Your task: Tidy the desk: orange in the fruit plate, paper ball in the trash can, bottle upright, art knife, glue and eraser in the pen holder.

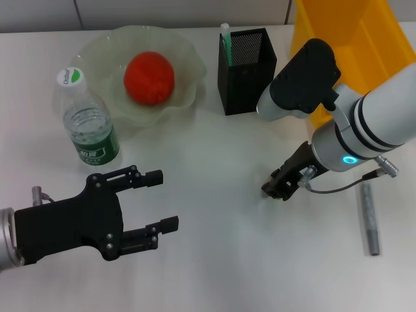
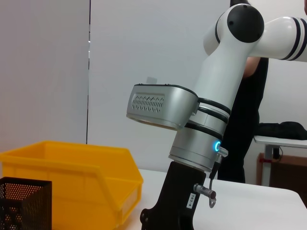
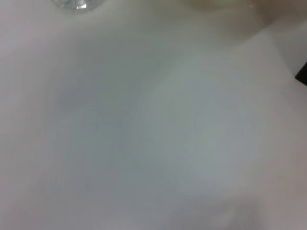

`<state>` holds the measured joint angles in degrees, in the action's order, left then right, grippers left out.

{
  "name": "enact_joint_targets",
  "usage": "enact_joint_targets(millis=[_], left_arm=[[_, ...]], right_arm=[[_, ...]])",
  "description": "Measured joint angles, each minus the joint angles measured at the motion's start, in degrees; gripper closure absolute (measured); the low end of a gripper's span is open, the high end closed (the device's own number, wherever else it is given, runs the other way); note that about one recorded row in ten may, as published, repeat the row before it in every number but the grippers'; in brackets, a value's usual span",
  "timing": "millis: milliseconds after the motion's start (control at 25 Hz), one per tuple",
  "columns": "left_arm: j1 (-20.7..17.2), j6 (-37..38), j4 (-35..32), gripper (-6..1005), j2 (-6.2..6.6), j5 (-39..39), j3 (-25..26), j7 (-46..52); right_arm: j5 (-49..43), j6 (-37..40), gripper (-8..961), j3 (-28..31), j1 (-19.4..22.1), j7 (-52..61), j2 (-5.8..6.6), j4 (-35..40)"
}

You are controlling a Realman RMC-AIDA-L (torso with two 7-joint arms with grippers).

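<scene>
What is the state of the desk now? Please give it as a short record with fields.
orange: in the plate
plate: at the desk's far left
bottle: upright, beside the plate
knife: standing in the pen holder
pen holder: beside the trash can
trash can: far right
glue: lying on the desk at the right
eraser, paper ball: not seen
left tool: open, low over the near left desk
right tool: low at desk middle, fingers unclear

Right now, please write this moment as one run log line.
orange: in pale-green glass fruit plate | clear plastic bottle: upright | grey glue stick: on desk | right gripper: low over desk | left gripper: open
</scene>
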<state>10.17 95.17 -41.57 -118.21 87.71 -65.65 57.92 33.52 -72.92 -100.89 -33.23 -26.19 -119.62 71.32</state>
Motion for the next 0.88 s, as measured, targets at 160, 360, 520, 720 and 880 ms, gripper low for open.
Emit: enact_joint_targets(millis=[160, 360, 520, 720, 880], left_arm=[[0.0, 0.1, 0.0, 267, 0.00, 0.0, 0.0, 0.0], [0.0, 0.2, 0.0, 267, 0.00, 0.0, 0.0, 0.0], [0.0, 0.2, 0.0, 267, 0.01, 0.0, -0.1, 0.0], [0.3, 0.1, 0.0, 267, -0.04, 0.0, -0.3, 0.0], [0.5, 0.1, 0.0, 267, -0.10, 0.0, -0.5, 0.0]], right_arm=[[0.0, 0.0, 705, 0.1, 0.1, 0.0, 0.00, 0.4], [0.3, -0.7, 706, 1.4, 1.5, -0.1, 0.10, 4.6], [0.4, -2.1, 707, 6.4, 3.5, -0.5, 0.21, 12.7], [0.4, -2.1, 707, 13.4, 4.5, -1.1, 0.27, 21.8], [0.5, 0.7, 706, 17.8, 3.5, -1.5, 0.28, 24.7]])
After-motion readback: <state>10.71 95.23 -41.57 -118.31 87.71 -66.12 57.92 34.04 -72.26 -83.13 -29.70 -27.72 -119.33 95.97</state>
